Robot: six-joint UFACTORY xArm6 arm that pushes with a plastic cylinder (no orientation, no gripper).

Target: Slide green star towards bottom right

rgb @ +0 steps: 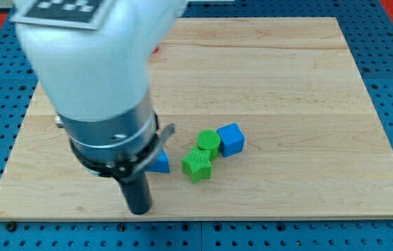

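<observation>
The green star (196, 166) lies on the wooden board (287, 84), below the board's middle. A green round block (209, 142) touches it at its upper right. A blue cube (230, 139) sits right beside the round block. My tip (139, 210) is near the board's bottom edge, to the left of and a little below the green star, apart from it. A blue block (159, 162), partly hidden by the arm, lies between the rod and the star.
The arm's big white and grey body (99, 77) covers the board's upper left. A sliver of something red (156, 49) shows at the arm's right edge. A blue pegboard (391, 104) surrounds the board.
</observation>
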